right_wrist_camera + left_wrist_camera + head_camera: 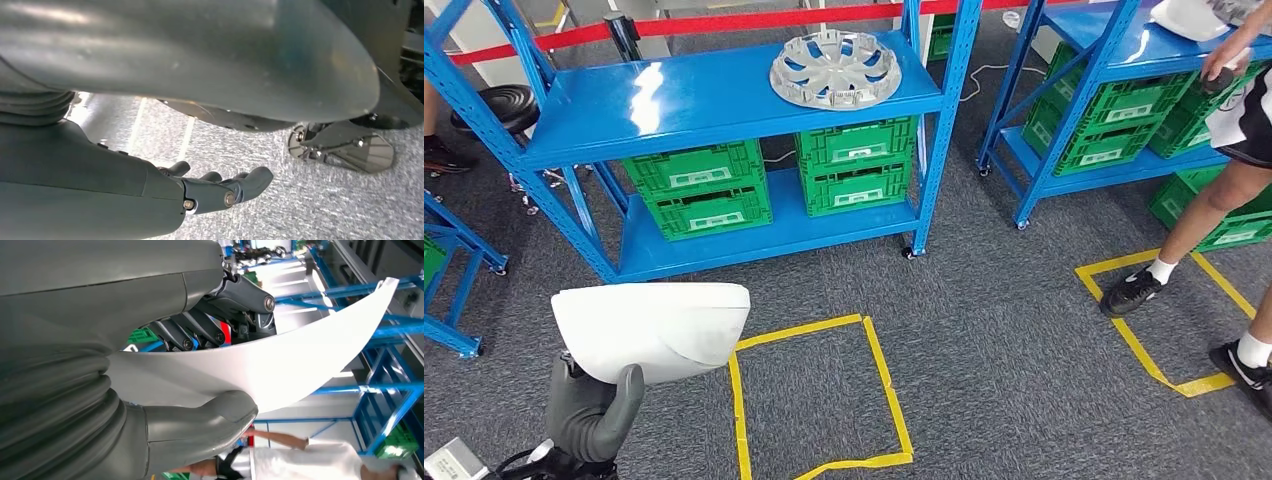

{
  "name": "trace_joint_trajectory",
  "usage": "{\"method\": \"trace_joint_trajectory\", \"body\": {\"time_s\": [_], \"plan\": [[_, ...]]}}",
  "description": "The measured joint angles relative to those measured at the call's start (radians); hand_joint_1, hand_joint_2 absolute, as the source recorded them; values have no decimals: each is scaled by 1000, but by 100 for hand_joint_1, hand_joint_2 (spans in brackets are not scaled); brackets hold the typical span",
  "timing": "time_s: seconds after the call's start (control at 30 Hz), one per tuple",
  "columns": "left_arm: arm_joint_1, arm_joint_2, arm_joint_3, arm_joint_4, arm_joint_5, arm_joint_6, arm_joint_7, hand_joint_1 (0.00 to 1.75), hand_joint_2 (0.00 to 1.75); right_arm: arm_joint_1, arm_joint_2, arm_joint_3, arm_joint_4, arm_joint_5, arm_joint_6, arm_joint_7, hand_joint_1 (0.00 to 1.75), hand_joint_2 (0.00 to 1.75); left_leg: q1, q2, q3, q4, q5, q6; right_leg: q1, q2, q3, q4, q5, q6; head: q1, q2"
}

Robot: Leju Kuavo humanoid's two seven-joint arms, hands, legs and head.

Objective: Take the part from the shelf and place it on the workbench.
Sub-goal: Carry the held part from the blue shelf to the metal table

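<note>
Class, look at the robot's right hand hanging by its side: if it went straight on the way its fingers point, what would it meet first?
Probably the grey carpet floor. The right hand holds nothing, and nothing shows between its fingers and the carpet, though depth is hard to judge.

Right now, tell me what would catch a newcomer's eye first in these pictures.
The white curved panel gripped in the robot's left hand stands out first, low in the head view above the grey carpet. Next comes the silver wheel cover lying flat on the top of the blue shelf, above green crates. At the right edge a person reaches onto a second blue rack.
</note>
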Motion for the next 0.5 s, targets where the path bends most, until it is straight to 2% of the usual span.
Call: {"method": "trace_joint_trajectory", "body": {"time_s": [0.03, 0.07, 0.1, 0.13, 0.2, 0.23, 0.27, 0.3, 0.33, 0.37, 0.4, 0.43, 0.47, 0.5], "plan": [[1, -1, 4, 2, 0, -2, 0, 175, 175, 2, 1, -4, 0, 0, 0, -4, 0, 0, 2, 0, -3, -3, 8, -6, -1, -1, -9, -1, 10, -6, 1, 0], [1, -1, 8, 4, 0, -2, 0, 175, 175, 3, 1, -6, 0, 1, 0, -10, 0, 0, 3, -2, -8, 1, 0, -12, -4, -3, -18, -3, 22, -13, 1, 0], [2, -1, 12, 8, 0, 0, 0, 175, 175, 4, 1, -8, 0, 6, 1, -17, 0, 0, 4, -5, -17, 19, -28, -19, -7, -5, -31, -5, 37, -20, 0, 0], [1, -1, 16, 15, 1, 4, -1, 175, 175, 5, 1, -8, 1, 14, 3, -26, 0, 0, 7, -8, -30, 59, -75, -26, -10, -7, -46, -7, 51, -24, -1, 0], [0, -1, 21, 35, 6, 11, -11, 175, 175, 6, 0, -8, 0, 31, 8, -50, 0, 0, 13, -10, -54, 180, -177, -40, -10, -8, -80, -5, 79, -27, -2, 0], [0, -1, 22, 47, 9, 14, -18, 175, 175, 7, 0, -8, 0, 37, 8, -62, 0, 0, 16, -10, -58, 235, -199, -44, -10, -9, -98, -3, 92, -26, -3, 0], [0, -1, 22, 58, 12, 17, -25, 175, 175, 7, 0, -8, 0, 38, 7, -74, 0, 0, 17, -10, -50, 266, -195, -47, -11, -10, -115, 0, 105, -23, -3, 0], [0, 0, 22, 68, 13, 20, -30, 175, 175, 7, -1, -8, 0, 36, 5, -83, 0, 0, 19, -10, -27, 265, -173, -49, -12, -10, -132, 4, 116, -21, -2, 0], [-1, 0, 22, 77, 13, 25, -33, 175, 175, 6, -1, -8, 0, 33, 4, -90, 0, 0, 21, -10, 15, 228, -145, -51, -13, -11, -150, 10, 127, -17, -2, 0], [-4, 0, 22, 86, 15, 31, -32, 175, 175, 6, -2, -8, 0, 30, 3, -96, 0, 0, 22, -11, 69, 164, -136, -52, -14, -11, -164, 16, 136, -12, -2, 0], [-8, 0, 22, 95, 17, 37, -29, 175, 175, 6, -3, -8, 0, 28, 4, -100, 0, 0, 22, -13, 125, 88, -141, -49, -14, -11, -177, 23, 144, -6, -2, 0], [-14, 0, 22, 104, 20, 44, -24, 175, 175, 5, -4, -8, 0, 28, 8, -102, 0, 0, 20, -13, 163, 28, -157, -43, -13, -10, -184, 28, 151, 0, -2, 0], [-19, 0, 22, 112, 25, 52, -16, 175, 175, 5, -4, -8, 0, 29, 12, -101, 0, 0, 18, -14, 183, -9, -175, -33, -12, -10, -189, 30, 157, 6, -2, 0], [-23, 0, 23, 120, 28, 59, -7, 175, 175, 5, -5, -8, 0, 31, 17, -98, 0, 0, 14, -14, 186, -23, -180, -21, -11, -10, -191, 29, 163, 13, -2, 0]]}}
